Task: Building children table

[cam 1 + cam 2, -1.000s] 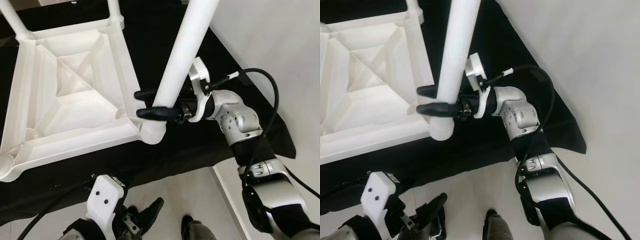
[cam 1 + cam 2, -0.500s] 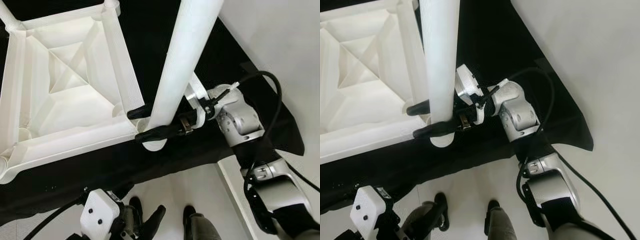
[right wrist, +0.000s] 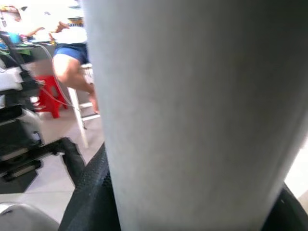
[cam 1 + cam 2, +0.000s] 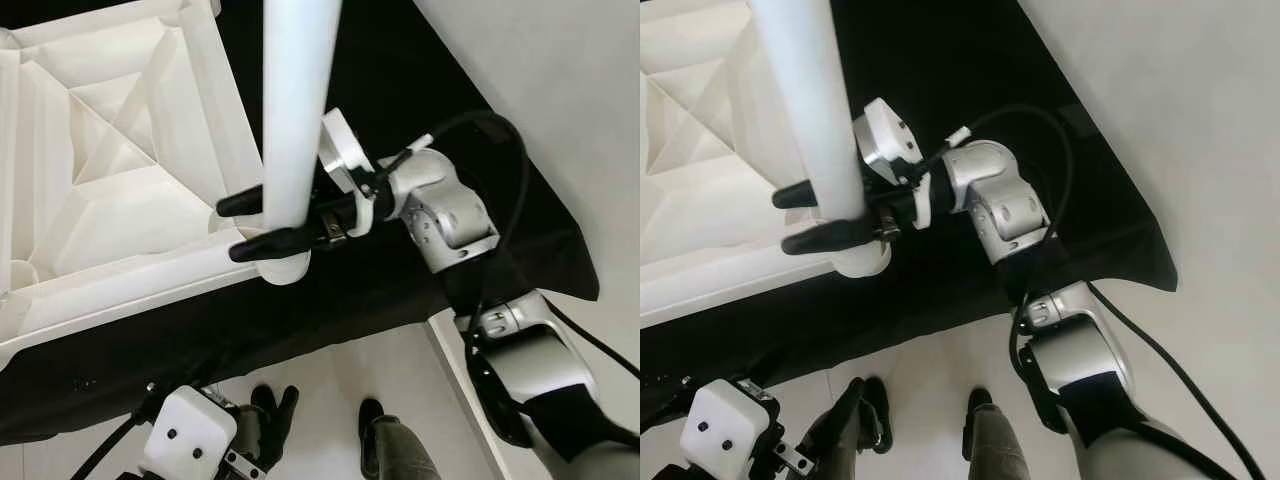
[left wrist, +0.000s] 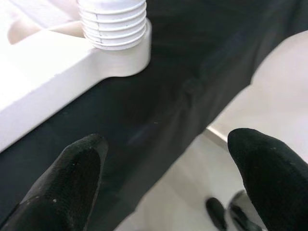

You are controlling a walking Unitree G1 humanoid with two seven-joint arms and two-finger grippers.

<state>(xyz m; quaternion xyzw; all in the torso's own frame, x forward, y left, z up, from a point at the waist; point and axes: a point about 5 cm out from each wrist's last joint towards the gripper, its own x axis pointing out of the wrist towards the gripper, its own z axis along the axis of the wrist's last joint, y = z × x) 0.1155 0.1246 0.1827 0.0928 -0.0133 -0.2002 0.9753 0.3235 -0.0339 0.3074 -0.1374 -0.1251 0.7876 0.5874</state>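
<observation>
Tabletop (image 4: pixel 110 190), white and ribbed, is lying upside down on a black cloth (image 4: pixel 420 290) spread over a table. Its near corner socket (image 4: pixel 285 268) is sitting at the cloth's front part, and a white table leg (image 4: pixel 298 100) is standing nearly upright on that socket, blocking my head views of the corner behind it. My right gripper (image 4: pixel 240 225) is reaching in from the right with the forearm bent at the elbow and the wrist turned sideways, its jaws pinching the leg just above the socket, one black finger on each side. My left gripper (image 4: pixel 270 425) is hanging at about table height over the bare floor, jaws spread wide with nothing between them.

My left wrist view is showing what the head views are not: the leg's threaded end (image 5: pixel 113 21) at the near corner of the tabletop, with the cloth's edge below it. My right wrist view is showing the leg (image 3: pixel 192 115) pressed close, and a seated person (image 3: pixel 72 53) by a red stool (image 3: pixel 48 98) far behind.
</observation>
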